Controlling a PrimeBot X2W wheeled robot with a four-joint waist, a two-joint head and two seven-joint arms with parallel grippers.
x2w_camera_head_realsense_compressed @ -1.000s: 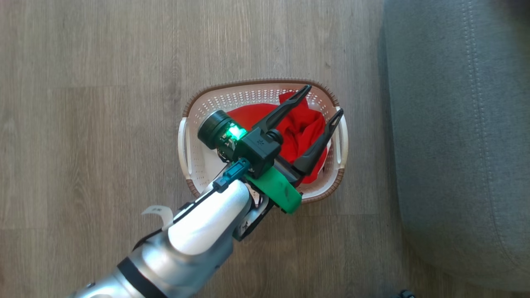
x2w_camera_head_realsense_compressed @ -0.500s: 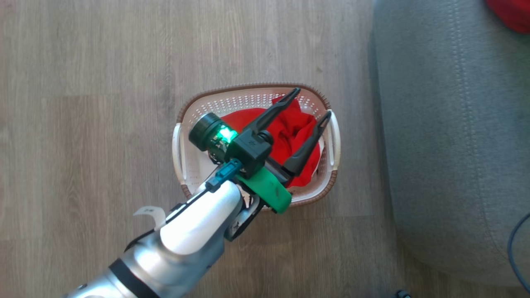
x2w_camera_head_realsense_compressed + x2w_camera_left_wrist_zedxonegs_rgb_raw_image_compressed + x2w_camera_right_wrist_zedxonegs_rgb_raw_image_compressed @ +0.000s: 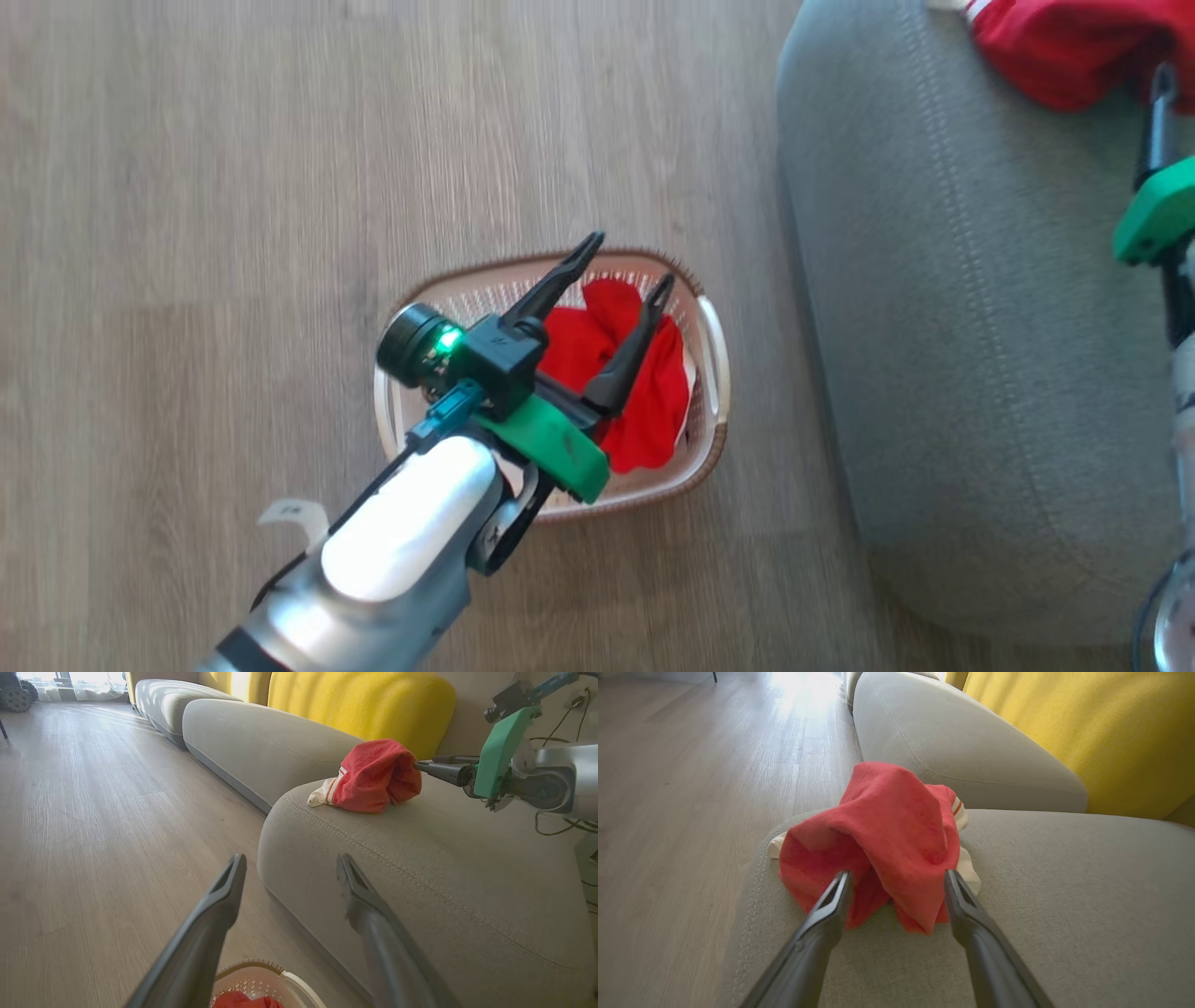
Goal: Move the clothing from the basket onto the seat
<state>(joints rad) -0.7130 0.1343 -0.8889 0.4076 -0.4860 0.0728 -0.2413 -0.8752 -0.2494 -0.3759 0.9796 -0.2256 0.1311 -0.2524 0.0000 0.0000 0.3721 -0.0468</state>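
Spread wide and empty at the left gripper (image 3: 630, 259), poised over the red garment (image 3: 644, 411) bunched in the basket (image 3: 693, 465) on the floor (image 3: 187, 280). Spread too at the right gripper (image 3: 896, 875), straddling the second garment (image 3: 887, 826) near the seat (image 3: 934, 327) edge. Risk of catching the basket rim, or pinching one loose fold and spilling it short of the seat. Cannot tell height above the cloth; basket bottom hidden; right gripper cut off in the head view.
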